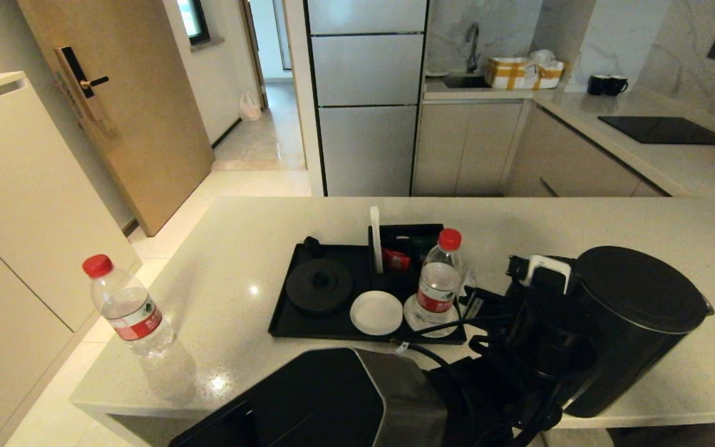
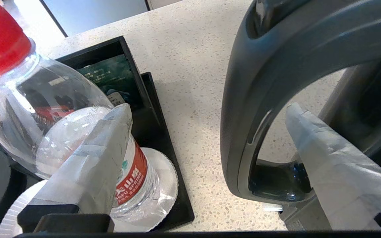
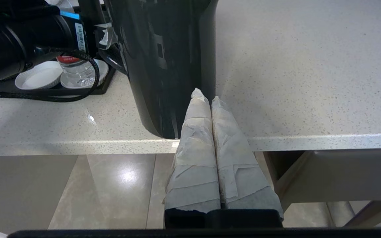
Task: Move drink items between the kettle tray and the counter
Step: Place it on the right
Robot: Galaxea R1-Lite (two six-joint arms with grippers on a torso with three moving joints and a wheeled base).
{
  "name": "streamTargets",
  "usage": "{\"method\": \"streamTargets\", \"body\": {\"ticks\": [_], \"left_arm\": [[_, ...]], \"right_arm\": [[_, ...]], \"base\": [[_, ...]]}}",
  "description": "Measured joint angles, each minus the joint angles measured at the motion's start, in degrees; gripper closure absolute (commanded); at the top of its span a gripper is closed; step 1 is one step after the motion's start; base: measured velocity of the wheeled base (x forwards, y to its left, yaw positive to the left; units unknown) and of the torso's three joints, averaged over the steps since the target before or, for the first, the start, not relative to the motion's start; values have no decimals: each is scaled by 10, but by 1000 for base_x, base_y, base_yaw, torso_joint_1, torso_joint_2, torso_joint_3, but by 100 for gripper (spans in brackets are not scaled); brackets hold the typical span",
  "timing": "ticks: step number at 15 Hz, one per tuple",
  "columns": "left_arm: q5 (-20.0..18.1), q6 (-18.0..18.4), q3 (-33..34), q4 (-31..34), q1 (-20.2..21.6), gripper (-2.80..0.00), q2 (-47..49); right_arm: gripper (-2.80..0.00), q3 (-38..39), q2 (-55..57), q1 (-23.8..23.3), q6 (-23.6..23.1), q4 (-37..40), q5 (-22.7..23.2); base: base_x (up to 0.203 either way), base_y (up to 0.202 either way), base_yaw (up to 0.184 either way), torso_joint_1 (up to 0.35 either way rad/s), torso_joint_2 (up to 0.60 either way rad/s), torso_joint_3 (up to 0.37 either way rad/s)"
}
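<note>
Kettle-wise, the tall matte black electric kettle [image 1: 634,323] sits on the glossy beige speckled stone counter [image 1: 239,273] near its front edge, right of the shallow black tray [image 1: 283,310]. One clear red-capped bottle [image 1: 438,282] stands on a white coaster on the tray, another [image 1: 128,310] on the counter far left. Kitchen cabinets, fridge and tiled floor behind.

Left wrist view: left gripper [image 2: 207,115] is spread wide, one finger through the kettle's loop handle [image 2: 243,99], not clamped.

Right wrist view: right gripper [image 3: 205,97] is pressed closed, empty, beside the kettle base at the counter edge.
</note>
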Motion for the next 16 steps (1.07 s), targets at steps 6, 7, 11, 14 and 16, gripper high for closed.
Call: {"method": "streamTargets", "body": {"ticks": [6, 7, 11, 14, 16], "left_arm": [[0, 0, 19, -11, -1, -280, -4], [0, 0, 20, -11, -2, -280, -4], [0, 0, 41, -28, -3, -280, -10], [1, 0, 62, -43, -7, -280, -17], [1, 0, 74, -49, -11, -280, -21]], "right_arm": [[0, 0, 0, 0, 0, 0, 0], [0, 0, 0, 0, 0, 0, 0], [0, 0, 0, 0, 0, 0, 0], [0, 0, 0, 0, 0, 0, 0], [0, 0, 0, 0, 0, 0, 0]], "base": [[0, 0, 0, 0, 0, 0], [0, 0, 0, 0, 0, 0], [0, 0, 0, 0, 0, 0], [0, 0, 0, 0, 0, 0], [0, 0, 0, 0, 0, 0]]}}
